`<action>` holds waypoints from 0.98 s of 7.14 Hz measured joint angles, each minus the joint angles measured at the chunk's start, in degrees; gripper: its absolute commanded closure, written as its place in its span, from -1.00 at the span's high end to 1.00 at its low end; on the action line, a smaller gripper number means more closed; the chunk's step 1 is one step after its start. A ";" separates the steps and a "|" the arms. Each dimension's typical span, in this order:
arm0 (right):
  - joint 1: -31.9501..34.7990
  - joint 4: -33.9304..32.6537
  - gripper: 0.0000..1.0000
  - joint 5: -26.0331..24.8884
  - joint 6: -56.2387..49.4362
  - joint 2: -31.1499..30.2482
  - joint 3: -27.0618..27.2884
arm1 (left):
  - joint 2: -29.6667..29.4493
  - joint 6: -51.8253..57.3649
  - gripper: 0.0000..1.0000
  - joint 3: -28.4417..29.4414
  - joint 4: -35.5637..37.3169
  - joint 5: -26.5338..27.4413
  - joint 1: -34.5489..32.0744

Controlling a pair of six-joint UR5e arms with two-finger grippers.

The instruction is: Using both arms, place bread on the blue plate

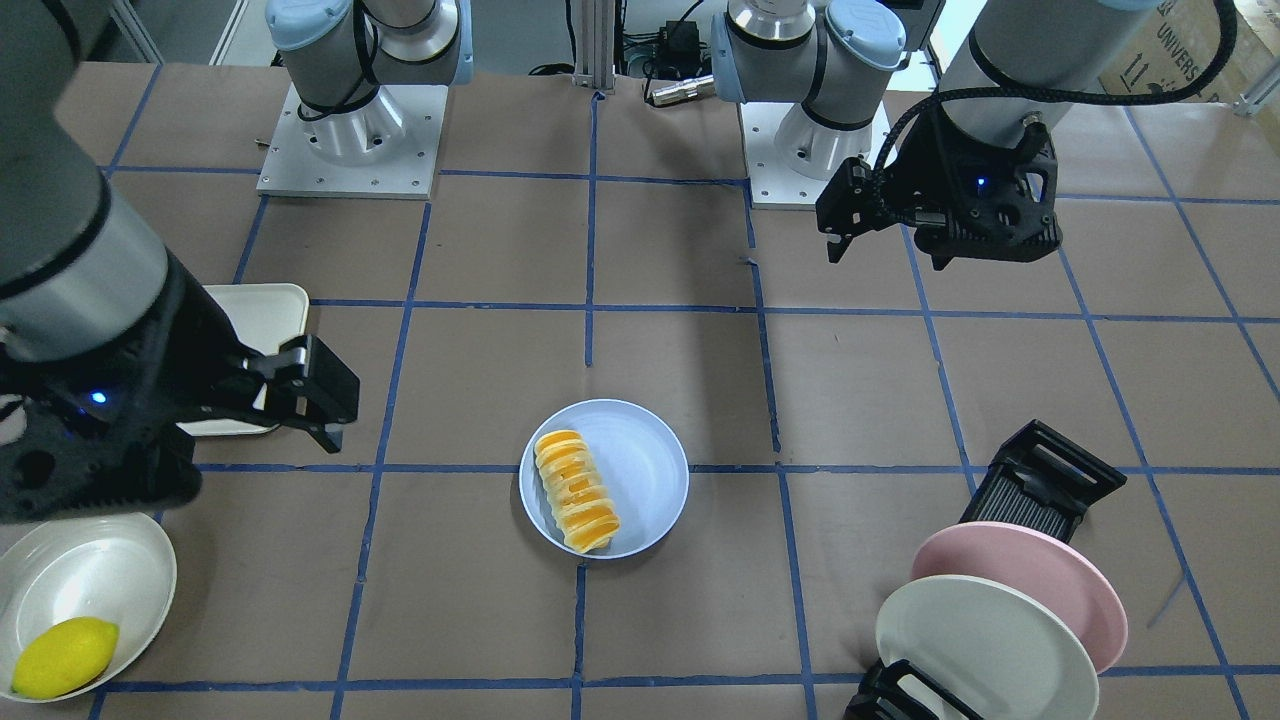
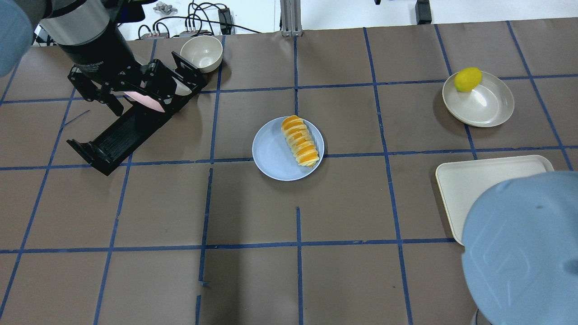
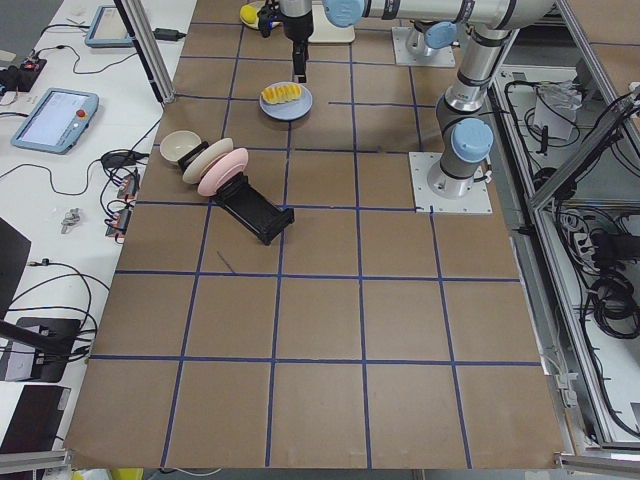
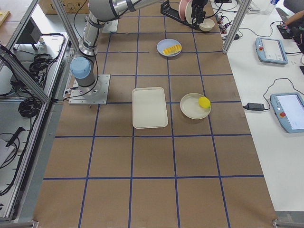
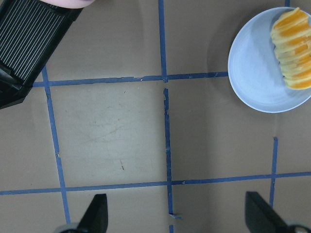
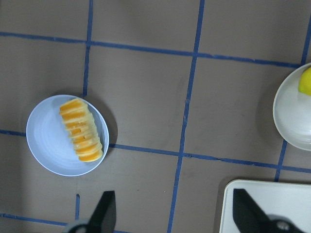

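The bread (image 1: 577, 490), a ridged orange and cream loaf, lies on the blue plate (image 1: 645, 470) at the table's middle, towards one side of it. Nothing touches it. My left gripper (image 1: 838, 225) hangs open and empty above the table, well away from the plate; in the left wrist view (image 5: 177, 218) its fingers are spread and the plate (image 5: 252, 63) shows at the upper right. My right gripper (image 1: 325, 395) is open and empty over the cream tray's edge; in its wrist view (image 6: 175, 213) the bread (image 6: 81, 130) lies at the left.
A cream tray (image 1: 265, 315) and a cream bowl (image 1: 100, 570) with a yellow lemon (image 1: 62, 655) are on my right side. A black rack (image 1: 1040, 480) holding a pink plate (image 1: 1040, 580) and a white plate (image 1: 985, 650) stands on my left side, with a small bowl (image 2: 202, 53) beside it.
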 measured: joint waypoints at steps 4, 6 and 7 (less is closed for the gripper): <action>-0.88 -15.08 0.90 -0.40 -0.80 -15.60 29.10 | 0.30 0.12 1.00 -0.32 0.00 0.00 0.00; -3.37 -19.84 0.99 -0.43 -0.71 -25.00 42.38 | 1.35 0.06 1.00 -1.54 1.04 0.02 0.00; -4.02 -20.60 0.99 -0.32 -0.30 -27.07 44.49 | 1.64 -0.07 1.00 -1.86 1.78 0.10 0.00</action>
